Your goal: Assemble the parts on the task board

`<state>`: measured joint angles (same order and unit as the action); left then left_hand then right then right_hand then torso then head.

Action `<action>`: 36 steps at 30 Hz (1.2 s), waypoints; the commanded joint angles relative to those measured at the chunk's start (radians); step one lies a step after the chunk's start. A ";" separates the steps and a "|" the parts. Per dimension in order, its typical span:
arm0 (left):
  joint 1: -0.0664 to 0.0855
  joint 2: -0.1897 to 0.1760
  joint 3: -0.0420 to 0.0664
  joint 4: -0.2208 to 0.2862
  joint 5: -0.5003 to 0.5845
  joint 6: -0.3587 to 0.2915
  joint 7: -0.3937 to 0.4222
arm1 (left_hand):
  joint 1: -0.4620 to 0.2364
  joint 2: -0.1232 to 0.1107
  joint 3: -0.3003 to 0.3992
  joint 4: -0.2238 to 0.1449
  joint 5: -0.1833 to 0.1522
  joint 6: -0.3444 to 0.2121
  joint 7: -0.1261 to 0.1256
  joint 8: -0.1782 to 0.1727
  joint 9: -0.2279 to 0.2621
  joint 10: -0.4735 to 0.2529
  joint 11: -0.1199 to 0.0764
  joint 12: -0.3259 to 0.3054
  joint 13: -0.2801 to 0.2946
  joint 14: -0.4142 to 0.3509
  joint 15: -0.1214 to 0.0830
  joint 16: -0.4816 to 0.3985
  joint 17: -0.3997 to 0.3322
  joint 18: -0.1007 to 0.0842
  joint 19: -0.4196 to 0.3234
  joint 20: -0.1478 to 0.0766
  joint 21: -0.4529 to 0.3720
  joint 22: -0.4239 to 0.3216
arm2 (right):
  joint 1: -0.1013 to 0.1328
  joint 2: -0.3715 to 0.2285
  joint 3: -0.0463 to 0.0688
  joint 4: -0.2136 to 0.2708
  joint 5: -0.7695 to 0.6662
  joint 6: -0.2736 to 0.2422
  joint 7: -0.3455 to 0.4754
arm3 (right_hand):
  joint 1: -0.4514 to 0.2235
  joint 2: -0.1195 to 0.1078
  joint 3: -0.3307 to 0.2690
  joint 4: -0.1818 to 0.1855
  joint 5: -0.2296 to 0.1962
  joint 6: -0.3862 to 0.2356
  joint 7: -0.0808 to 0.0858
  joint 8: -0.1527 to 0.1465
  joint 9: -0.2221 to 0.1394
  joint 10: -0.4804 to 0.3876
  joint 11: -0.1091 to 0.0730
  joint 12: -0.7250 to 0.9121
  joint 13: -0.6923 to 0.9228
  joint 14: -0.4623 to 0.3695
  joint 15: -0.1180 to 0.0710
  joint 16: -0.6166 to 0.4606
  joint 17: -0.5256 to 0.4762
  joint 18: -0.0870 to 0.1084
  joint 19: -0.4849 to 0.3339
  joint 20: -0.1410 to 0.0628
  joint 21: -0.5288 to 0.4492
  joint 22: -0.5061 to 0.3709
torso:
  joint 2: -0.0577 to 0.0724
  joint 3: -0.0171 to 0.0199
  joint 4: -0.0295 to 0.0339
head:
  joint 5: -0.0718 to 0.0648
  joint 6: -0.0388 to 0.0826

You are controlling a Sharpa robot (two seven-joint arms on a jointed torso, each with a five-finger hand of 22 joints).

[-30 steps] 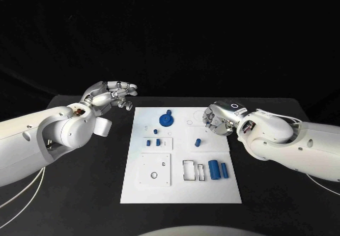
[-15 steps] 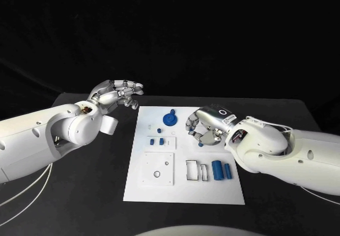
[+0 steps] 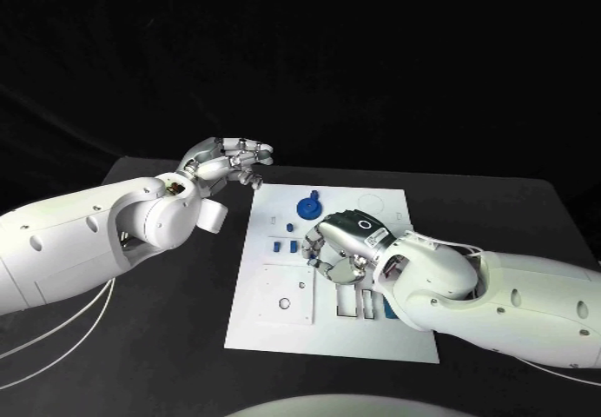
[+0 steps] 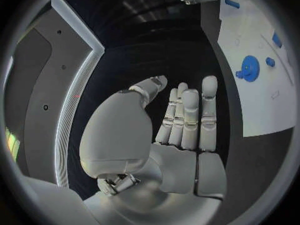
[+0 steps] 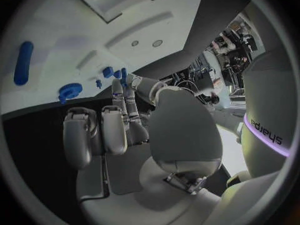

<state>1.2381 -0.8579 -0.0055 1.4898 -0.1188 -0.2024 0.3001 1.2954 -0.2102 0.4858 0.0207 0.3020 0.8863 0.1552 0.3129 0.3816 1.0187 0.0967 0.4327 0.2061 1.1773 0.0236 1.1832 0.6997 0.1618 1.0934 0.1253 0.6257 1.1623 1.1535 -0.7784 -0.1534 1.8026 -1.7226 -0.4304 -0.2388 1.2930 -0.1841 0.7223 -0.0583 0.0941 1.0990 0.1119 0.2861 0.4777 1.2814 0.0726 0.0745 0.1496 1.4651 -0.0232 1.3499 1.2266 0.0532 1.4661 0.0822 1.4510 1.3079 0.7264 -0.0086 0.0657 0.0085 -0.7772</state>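
The white task board (image 3: 282, 334) lies in the middle of the black table. A blue gear (image 3: 307, 207) stands near its far edge, with small blue parts (image 3: 291, 248) below it. My right hand (image 3: 336, 252) hovers over the board's middle, fingers pointing down, and it holds a small blue piece at its fingertips. In the right wrist view its fingers (image 5: 115, 127) are curled closed, above the gear (image 5: 70, 91) and a blue cylinder (image 5: 23, 62). My left hand (image 3: 229, 162) hangs beyond the board's far left corner. Its fingers (image 4: 187, 115) are straight and hold nothing.
A square white plate (image 3: 286, 294) with small holes sits in the board's near left part, beside narrow rectangular slots (image 3: 345, 300). My right forearm (image 3: 501, 300) covers the board's right side. White cables (image 3: 50, 339) trail off the table's left.
My right hand has moved from the board's right edge to above its middle, carrying the small blue piece it picked up. The left hand has stayed near the far left corner.
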 commanded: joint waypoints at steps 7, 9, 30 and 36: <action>0.000 0.009 -0.001 0.001 0.008 0.004 0.009 | -0.013 -0.002 0.005 0.001 -0.006 -0.006 0.003 0.005 0.002 -0.008 -0.002 0.000 -0.002 -0.010 0.000 -0.006 -0.003 0.018 -0.006 0.003 -0.007 -0.002 | -0.033 0.027 -0.002 -0.017 -0.006 0.031 0.016 | 0.011 0.001 0.007 0.000 -0.002 0.004 0.000 0.004 0.002 0.032 -0.028 0.004 0.004 0.044 -0.008 0.001 -0.001 -0.014 0.017 -0.005 -0.002 0.151 | 0.001 0.0028 -0.0008 | 0.028 -0.017; 0.000 0.010 -0.001 0.001 0.009 0.006 0.008 | -0.017 -0.003 0.004 0.003 -0.007 -0.006 0.004 0.006 0.002 -0.010 -0.001 0.000 -0.002 -0.011 0.001 -0.006 -0.004 0.018 -0.006 0.004 -0.009 -0.003 | -0.036 0.032 -0.002 -0.021 -0.009 0.030 0.014 | 0.011 0.001 0.007 0.000 -0.002 0.004 0.000 0.004 0.002 0.032 -0.028 0.004 0.004 0.044 -0.008 0.001 -0.001 -0.014 0.017 -0.005 -0.002 0.151 | 0.002 0.0028 -0.0012 | 0.034 -0.020; 0.000 0.014 -0.001 -0.004 0.010 0.016 0.004 | -0.017 -0.003 0.003 0.003 -0.007 -0.007 0.004 0.006 0.003 -0.012 0.000 0.000 -0.002 -0.012 0.002 -0.005 -0.004 0.018 -0.007 0.004 -0.009 -0.003 | -0.058 0.050 -0.003 -0.036 -0.027 0.038 0.016 | 0.011 0.002 0.009 0.000 -0.004 0.003 0.000 0.004 0.004 0.032 -0.028 0.003 0.005 0.044 -0.007 0.002 -0.002 -0.014 0.017 -0.005 -0.002 0.151 | 0.002 0.0025 -0.0013 | 0.064 -0.038; 0.000 0.015 -0.001 -0.005 0.010 0.017 0.004 | -0.017 -0.003 0.003 0.003 -0.007 -0.007 0.004 0.006 0.003 -0.012 0.000 0.000 -0.002 -0.012 0.002 -0.005 -0.004 0.018 -0.007 0.004 -0.009 -0.003 | -0.060 0.053 -0.003 -0.042 -0.031 0.043 0.016 | 0.011 0.002 0.009 0.000 -0.004 0.003 0.000 0.004 0.004 0.032 -0.028 0.003 0.005 0.044 -0.007 0.002 -0.002 -0.014 0.017 -0.005 -0.002 0.151 | 0.002 0.0029 -0.0010 | 0.067 -0.041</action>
<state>1.2381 -0.8452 -0.0076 1.4837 -0.1147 -0.2009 0.2990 1.2881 -0.2095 0.4858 0.0207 0.2984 0.8828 0.1587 0.3129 0.3827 1.0114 0.0966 0.4327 0.2052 1.1736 0.0273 1.1836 0.6961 0.1618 1.0900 0.1287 0.6194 1.1605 1.0948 -0.7271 -0.1560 1.7614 -1.7349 -0.4067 -0.2303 1.2956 -0.1815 0.7275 -0.0579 0.0875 1.0988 0.1120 0.2849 0.4810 1.2814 0.0725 0.0710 0.1524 1.4651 -0.0231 1.3499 1.2254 0.0532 1.4661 0.0822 1.4503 1.3074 0.7284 -0.0058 0.0641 0.0744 -0.8167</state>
